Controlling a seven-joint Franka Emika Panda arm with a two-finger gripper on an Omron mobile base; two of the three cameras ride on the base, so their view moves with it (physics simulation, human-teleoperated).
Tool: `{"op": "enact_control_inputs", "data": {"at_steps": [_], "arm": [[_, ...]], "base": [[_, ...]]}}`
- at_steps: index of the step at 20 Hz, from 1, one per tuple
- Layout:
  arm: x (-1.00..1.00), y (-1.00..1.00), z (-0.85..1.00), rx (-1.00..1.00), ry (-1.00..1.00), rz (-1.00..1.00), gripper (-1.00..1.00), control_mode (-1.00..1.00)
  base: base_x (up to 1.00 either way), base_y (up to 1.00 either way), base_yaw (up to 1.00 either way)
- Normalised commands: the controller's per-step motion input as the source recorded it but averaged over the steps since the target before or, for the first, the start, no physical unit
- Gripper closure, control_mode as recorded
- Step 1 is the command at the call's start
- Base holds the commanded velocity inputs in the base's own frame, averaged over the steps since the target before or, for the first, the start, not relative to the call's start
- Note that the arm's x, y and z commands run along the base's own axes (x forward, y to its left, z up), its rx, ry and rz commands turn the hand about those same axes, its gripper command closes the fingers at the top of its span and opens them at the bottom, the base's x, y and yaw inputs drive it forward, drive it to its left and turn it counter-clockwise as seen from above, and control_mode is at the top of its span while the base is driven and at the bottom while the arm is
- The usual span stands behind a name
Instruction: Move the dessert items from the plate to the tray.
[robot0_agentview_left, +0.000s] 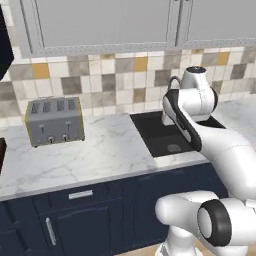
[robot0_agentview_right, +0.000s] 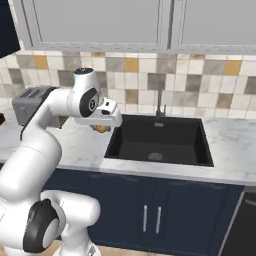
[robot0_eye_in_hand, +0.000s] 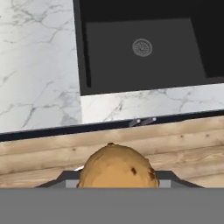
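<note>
White marble countertop (robot0_agentview_left: 100, 150) with grey veining was seen running beneath a backsplash of beige, grey and ochre square tiles (robot0_agentview_left: 120, 75), with pale grey wall cabinets (robot0_agentview_right: 100, 20) above and dark navy base cabinets (robot0_agentview_right: 150, 200) below. A black rectangular sink basin (robot0_agentview_right: 160, 140) with a round drain was set into the counter, and a slim metal faucet (robot0_agentview_right: 159, 107) stood at its back edge. A silver four-slot toaster (robot0_agentview_left: 54, 121) with yellowish side edges was placed on the counter well to the left of the sink, against the tiles. The white arm was raised over the counter near the sink's left rim, and the two-finger gripper (robot0_agentview_right: 101, 128) was pointed downward there. A small round tan-to-orange pastry with dark specks (robot0_eye_in_hand: 117, 168) was held between the jaws, which were held wide apart around it; in the right base view the same piece showed as an orange-brown lump just under the hand. In the hand view, the marble, the sink and a light wooden plank floor (robot0_eye_in_hand: 183, 144) were seen beyond the pastry, which was carried in the air above the counter's front edge, clear of any surface.
</note>
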Motion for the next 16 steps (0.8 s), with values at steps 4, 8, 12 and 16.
{"op": "enact_control_inputs", "data": {"at_steps": [4,8,12,16], "arm": [[0.0,0.0,0.0,0.0,0.0,0.0,1.0,1.0],[0.0,0.0,0.0,0.0,0.0,0.0,1.0,1.0],[0.0,0.0,0.0,0.0,0.0,0.0,1.0,1.0],[0.0,0.0,0.0,0.0,0.0,0.0,1.0,1.0]], "base": [[-0.29,1.0,-0.1],[-0.24,1.0,-0.05],[-0.2,1.0,-0.04],[-0.16,1.0,-0.02]]}}
